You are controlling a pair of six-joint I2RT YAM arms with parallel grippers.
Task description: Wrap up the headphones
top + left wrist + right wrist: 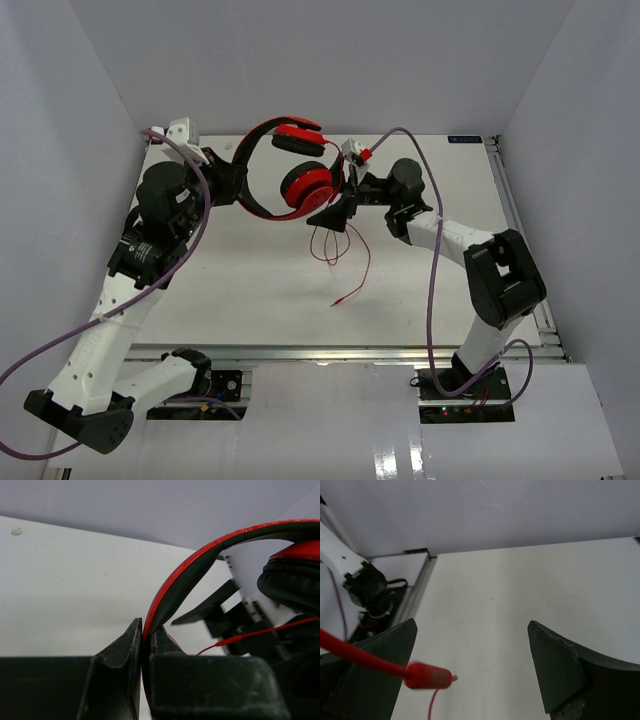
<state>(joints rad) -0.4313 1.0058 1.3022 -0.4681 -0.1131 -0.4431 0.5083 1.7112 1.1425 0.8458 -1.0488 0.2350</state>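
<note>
The red headphones (pixel 300 175) with black ear pads are held up above the white table (pixel 250 290) at the back middle. My left gripper (pixel 238 188) is shut on the red-and-black headband (pixel 172 587), which runs up between its two fingers. An ear pad (pixel 290 580) shows at the right of the left wrist view. My right gripper (pixel 340 202) is open just right of the lower ear cup. A blurred red cable end piece (pixel 427 676) hangs between its fingers, near the left one. The thin red cable (pixel 345 250) dangles to the table, with its plug (pixel 336 303) lying there.
Aluminium rails run along the table's right edge (pixel 520 230) and front edge (pixel 330 352). Thick purple arm cables (pixel 432 290) loop beside both arms. White walls close in the back and sides.
</note>
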